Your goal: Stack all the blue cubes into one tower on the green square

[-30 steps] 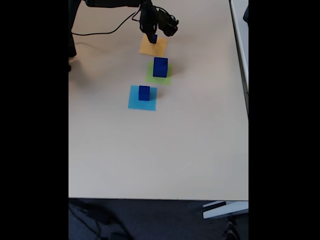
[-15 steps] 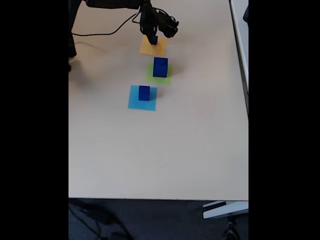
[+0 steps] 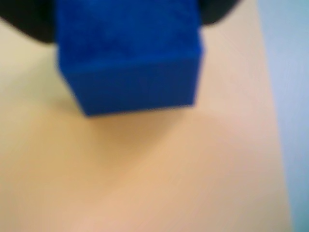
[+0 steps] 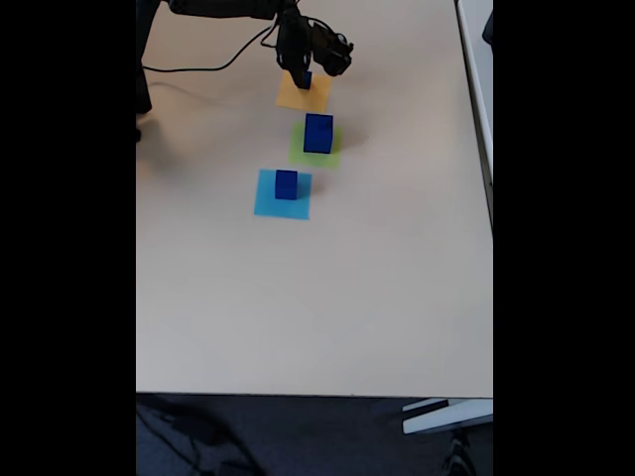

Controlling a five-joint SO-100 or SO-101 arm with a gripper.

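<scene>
My black gripper [image 4: 302, 75] hangs over the orange-yellow square [image 4: 316, 97] at the far end of the table, shut on a small blue cube [image 4: 306, 80]. In the wrist view that cube [image 3: 130, 67] fills the upper half between the dark fingers [image 3: 26, 24] of my gripper [image 3: 128, 19], with orange surface beneath it. I cannot tell whether it touches the square. The largest blue cube [image 4: 317, 133] stands on the green square [image 4: 331, 158]. A middle-sized blue cube [image 4: 286, 184] stands on the light blue square [image 4: 268, 204].
The three coloured squares lie in a row running from the far end toward the table's middle. A black cable [image 4: 208, 65] trails at the far left beside the arm's base. The beige table [image 4: 317, 307] ends at a front edge near the bottom.
Hardly anything differs. The gripper stays over the orange-yellow square with the small cube in it, and the other two cubes have not moved.
</scene>
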